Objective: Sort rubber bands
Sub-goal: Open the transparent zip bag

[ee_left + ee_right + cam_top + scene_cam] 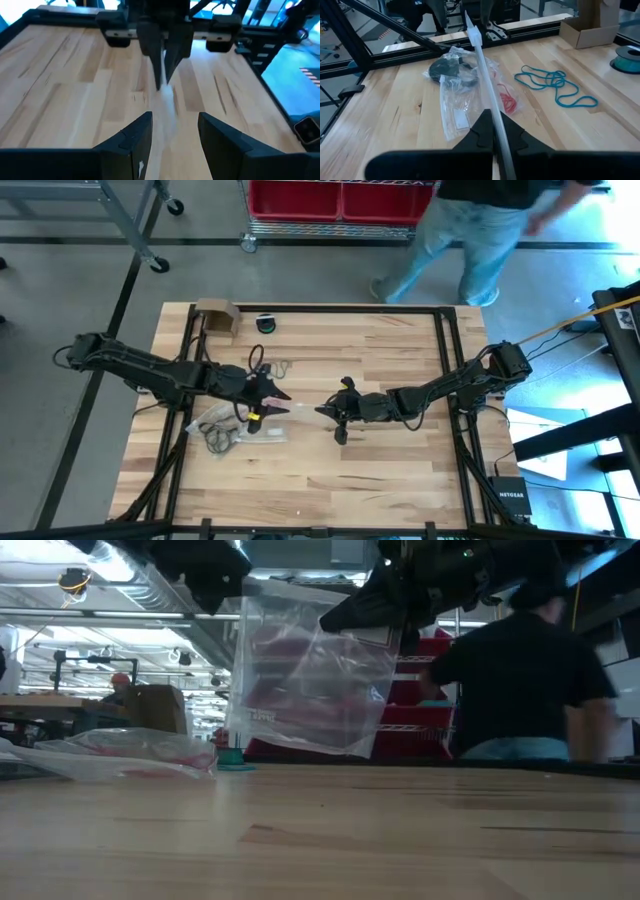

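Two grippers are working one clear plastic zip bag (310, 680) held up off the wooden table (380, 470). Right gripper (492, 131) is pinched tight on the bag's edge; left gripper (172, 132) is partly open at the other end, gripping nothing I can see. Loose teal rubber bands (555, 87) lie on the wood. Red and black ones (507, 102) look tucked into another bag lying flat. These loops are light and floppy, so I'd pinch a single strand.

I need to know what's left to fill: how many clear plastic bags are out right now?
2, maybe more hidden. One bag hangs in the air, pinched by the right gripper. Another bag lies flat on the table, holding red and black bands.
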{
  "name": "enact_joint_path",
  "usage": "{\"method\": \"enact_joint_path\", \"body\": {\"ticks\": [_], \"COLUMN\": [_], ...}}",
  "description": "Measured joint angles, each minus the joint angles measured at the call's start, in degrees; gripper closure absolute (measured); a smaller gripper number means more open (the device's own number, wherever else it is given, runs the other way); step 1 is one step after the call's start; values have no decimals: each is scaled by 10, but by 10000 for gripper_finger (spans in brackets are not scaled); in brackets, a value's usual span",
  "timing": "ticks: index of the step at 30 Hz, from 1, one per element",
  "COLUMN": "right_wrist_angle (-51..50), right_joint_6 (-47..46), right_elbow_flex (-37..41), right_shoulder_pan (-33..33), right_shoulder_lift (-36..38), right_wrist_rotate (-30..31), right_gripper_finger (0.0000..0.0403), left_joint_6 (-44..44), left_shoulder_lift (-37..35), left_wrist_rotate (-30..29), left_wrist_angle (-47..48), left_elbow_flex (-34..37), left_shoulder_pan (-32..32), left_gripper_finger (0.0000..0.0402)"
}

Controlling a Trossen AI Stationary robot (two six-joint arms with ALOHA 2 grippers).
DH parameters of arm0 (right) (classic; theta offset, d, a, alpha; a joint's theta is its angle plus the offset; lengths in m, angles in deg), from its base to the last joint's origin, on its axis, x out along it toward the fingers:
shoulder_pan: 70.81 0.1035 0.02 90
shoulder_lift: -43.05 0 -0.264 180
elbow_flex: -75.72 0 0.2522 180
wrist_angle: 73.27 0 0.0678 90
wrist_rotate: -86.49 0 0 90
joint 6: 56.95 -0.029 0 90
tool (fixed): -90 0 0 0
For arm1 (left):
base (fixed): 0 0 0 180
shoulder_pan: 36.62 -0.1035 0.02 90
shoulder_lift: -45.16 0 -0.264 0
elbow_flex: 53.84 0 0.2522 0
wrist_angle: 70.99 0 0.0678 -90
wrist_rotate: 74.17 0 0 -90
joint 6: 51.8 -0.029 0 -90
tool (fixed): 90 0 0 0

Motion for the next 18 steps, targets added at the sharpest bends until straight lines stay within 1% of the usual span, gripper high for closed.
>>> {"method": "enact_joint_path", "body": {"ticks": [3, 5, 8, 10, 12, 16, 18], "right_wrist_angle": [2, 2, 3, 2, 3, 4, 4], "right_joint_6": [0, 0, 0, -1, -1, -1, -2], "right_elbow_flex": [0, 0, 0, 0, 0, 0, 0], "right_shoulder_pan": [0, 0, 0, 0, 0, 0, 0], "right_shoulder_lift": [0, 0, 0, 0, 0, 0, 0], "right_wrist_rotate": [0, 0, 0, 0, 0, 0, -5], "right_gripper_finger": [403, 403, 403, 403, 403, 403, 403], "left_joint_6": [0, 0, 0, -4, -4, -8, -9], "left_shoulder_lift": [10, 16, 28, 31, 33, 34, 34], "left_wrist_rotate": [1, 1, 0, 0, -13, -42, -50], "left_wrist_angle": [-28, -27, -24, -28, -32, -38, -35], "left_elbow_flex": [0, 0, 0, 0, 0, 0, 0], "left_shoulder_pan": [0, 0, 0, 0, 0, 0, 0], "left_gripper_finger": [249, 252, 270, 289, 315, 377, 394]}}
